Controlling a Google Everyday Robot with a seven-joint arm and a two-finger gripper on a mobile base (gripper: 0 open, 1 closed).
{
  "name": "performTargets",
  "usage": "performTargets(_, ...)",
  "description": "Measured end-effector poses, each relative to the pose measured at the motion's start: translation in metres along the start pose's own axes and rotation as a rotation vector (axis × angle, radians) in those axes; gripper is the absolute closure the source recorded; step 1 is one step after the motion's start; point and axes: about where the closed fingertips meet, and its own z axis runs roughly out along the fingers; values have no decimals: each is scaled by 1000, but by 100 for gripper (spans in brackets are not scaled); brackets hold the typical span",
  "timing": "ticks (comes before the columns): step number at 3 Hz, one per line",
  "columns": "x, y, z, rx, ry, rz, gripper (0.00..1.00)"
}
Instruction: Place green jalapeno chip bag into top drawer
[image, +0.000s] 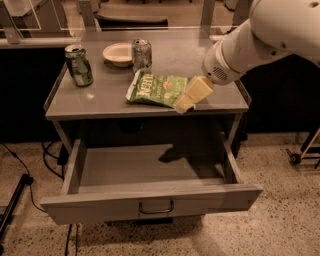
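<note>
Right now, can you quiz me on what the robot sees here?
1. True or false: the top drawer is shut.
2. Where is the green jalapeno chip bag? A in the drawer; B on the table; C on the floor.
3. Fill in: as the camera sees it, the gripper is at the bag's ___ end.
Key: 1 false, it is pulled open. 2 B. 3 right.

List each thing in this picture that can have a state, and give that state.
top drawer: pulled open.
green jalapeno chip bag: lying flat on the tabletop, not in the drawer.
gripper: at the bag's right edge.
green soda can: upright.
silver can: upright.
bowl: upright.
</note>
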Motion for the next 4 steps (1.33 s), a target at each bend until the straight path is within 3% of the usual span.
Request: performTargets(4, -44, -2, 124, -120, -109, 119, 0)
